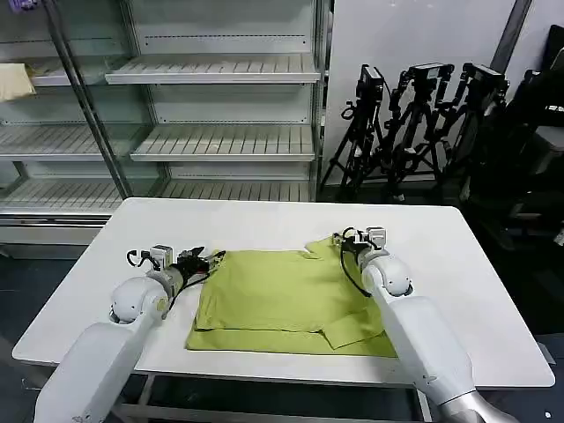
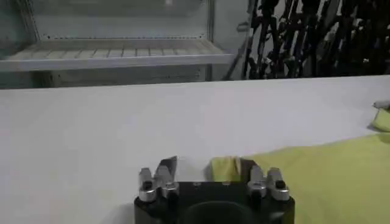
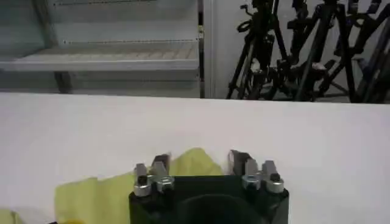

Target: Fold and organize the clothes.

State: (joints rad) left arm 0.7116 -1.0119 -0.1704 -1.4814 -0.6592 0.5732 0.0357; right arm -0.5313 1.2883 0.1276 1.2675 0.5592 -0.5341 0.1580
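Observation:
The clothes are one lime yellow-green T-shirt (image 1: pixel 282 295) lying partly folded on the white table (image 1: pixel 458 291), with a doubled layer along its near edge. My left gripper (image 1: pixel 208 258) rests at the shirt's far left corner, and my right gripper (image 1: pixel 340 240) at its far right corner. In the left wrist view the left gripper (image 2: pixel 206 167) is open, with a tip of the shirt (image 2: pixel 329 176) lying between its jaws, close to one finger (image 2: pixel 245 167). In the right wrist view the right gripper (image 3: pixel 199 163) is open, a peak of the shirt (image 3: pixel 91 195) rising between its jaws.
White shelving (image 1: pixel 220 141) stands behind the table, with a pale cream cloth (image 1: pixel 16 84) on a shelf at the far left. Black tripods (image 1: pixel 414 123) crowd the back right. Bare table surface lies to the left, right and far side of the shirt.

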